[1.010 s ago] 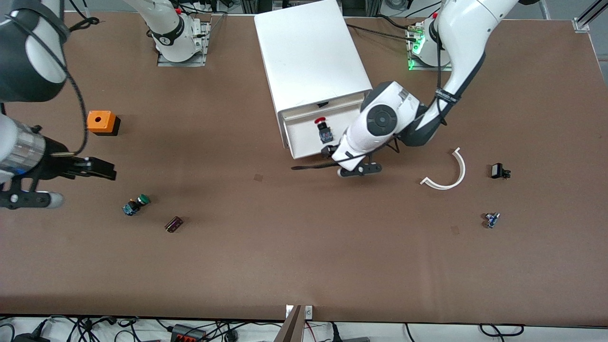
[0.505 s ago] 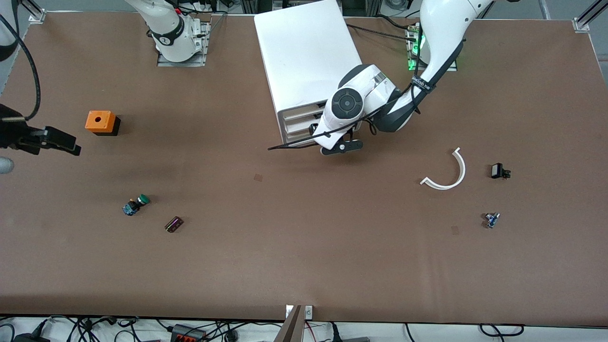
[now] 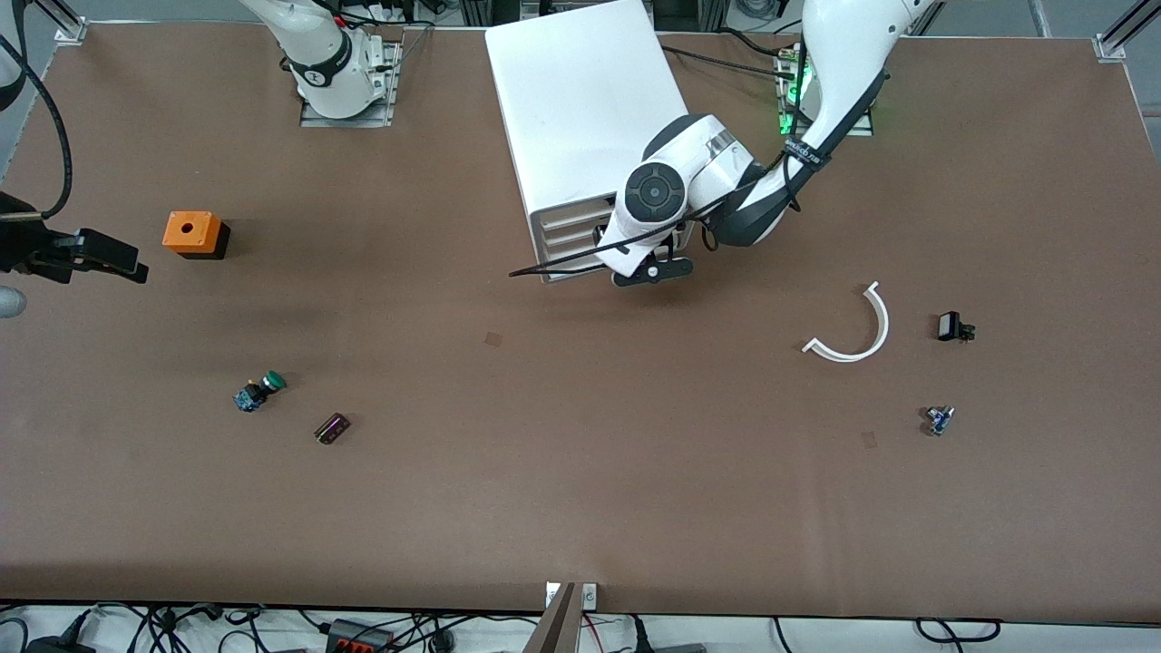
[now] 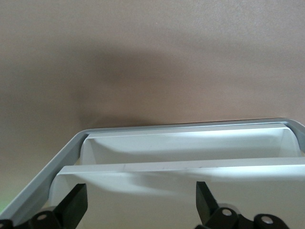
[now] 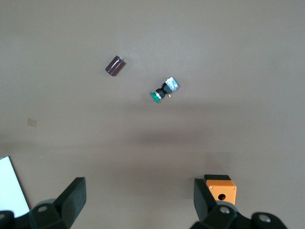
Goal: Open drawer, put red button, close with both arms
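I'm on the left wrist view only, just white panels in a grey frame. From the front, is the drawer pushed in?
Observer: In the front view the drawer looks flush with the white cabinet, and the left tool is open right in front of it.
Operator: Any red button out on the table?
Observer: None shows. Only a green-capped button lies toward the right arm's end.
Operator: Where's the right tool?
Observer: The right tool is open over the table near the orange box, away from the cabinet.
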